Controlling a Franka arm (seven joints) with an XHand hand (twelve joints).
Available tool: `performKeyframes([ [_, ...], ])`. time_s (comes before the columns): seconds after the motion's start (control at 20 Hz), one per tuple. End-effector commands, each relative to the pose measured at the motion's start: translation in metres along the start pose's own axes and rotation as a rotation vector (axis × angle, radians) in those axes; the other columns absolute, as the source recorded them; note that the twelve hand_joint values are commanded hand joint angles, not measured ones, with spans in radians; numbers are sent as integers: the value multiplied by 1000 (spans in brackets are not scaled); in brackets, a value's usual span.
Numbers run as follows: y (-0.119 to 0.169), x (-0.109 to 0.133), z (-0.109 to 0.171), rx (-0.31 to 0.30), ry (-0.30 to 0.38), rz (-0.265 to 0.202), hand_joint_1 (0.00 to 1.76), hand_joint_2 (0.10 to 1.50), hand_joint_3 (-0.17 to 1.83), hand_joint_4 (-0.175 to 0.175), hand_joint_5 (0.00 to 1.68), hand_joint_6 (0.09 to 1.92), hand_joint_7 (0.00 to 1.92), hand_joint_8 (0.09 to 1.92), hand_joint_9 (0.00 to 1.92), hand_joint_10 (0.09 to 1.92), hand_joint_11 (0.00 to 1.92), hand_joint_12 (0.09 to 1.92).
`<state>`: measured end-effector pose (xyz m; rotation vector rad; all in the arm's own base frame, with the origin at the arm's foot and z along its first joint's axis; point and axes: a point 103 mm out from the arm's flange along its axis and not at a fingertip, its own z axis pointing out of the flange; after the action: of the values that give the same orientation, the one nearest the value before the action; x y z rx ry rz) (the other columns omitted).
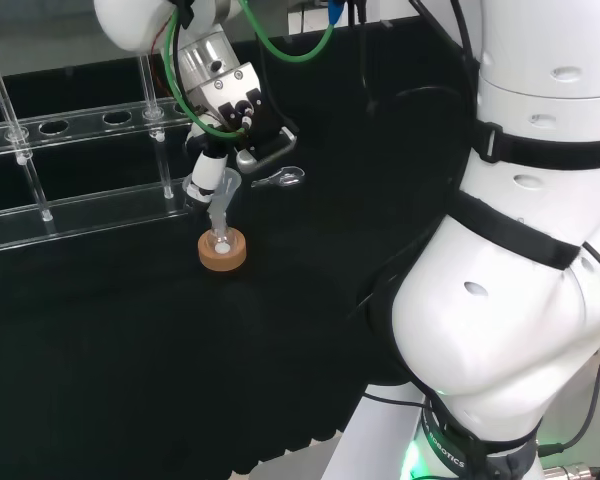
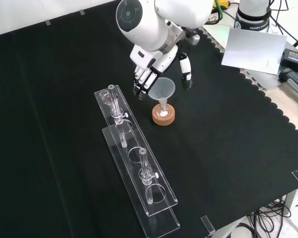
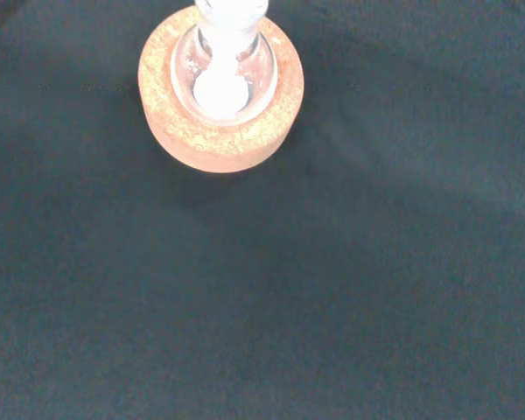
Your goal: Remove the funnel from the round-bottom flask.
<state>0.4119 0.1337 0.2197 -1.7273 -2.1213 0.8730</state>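
A small round-bottom flask point(image 2: 163, 112) sits upright in a cork ring point(image 2: 163, 118) on the black cloth, with something white at its bottom point(image 3: 220, 86). A clear funnel point(image 2: 162, 90) stands in its neck, cone up. The hand point(image 2: 151, 67) hangs over the funnel, pointing down, with its fingers point(image 2: 141, 84) at the left of the cone's rim and its thumb point(image 2: 186, 74) apart to the right in the front view. The hand is open and the funnel stands between fingers and thumb. In the head view the hand point(image 1: 225, 105) is above the funnel point(image 1: 220, 205) and cork ring point(image 1: 223, 252).
A long clear rack point(image 2: 139, 173) with two upright tubes lies left of the flask in the front view, and behind it in the head view point(image 1: 80, 205). A small clear glass piece point(image 1: 280, 180) lies to the right of the hand in the head view. The cloth's scalloped edge point(image 2: 268, 104) runs at the right.
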Motion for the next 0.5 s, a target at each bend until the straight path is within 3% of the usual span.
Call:
performKeyframes([
  [0.05,6,-2,4,11,-11,-5,604,678,187,6,0,87,0,224,41,815,347,1469],
  [0.5,10,-1,7,17,-30,-15,613,693,167,4,29,87,0,497,150,801,359,1466],
])
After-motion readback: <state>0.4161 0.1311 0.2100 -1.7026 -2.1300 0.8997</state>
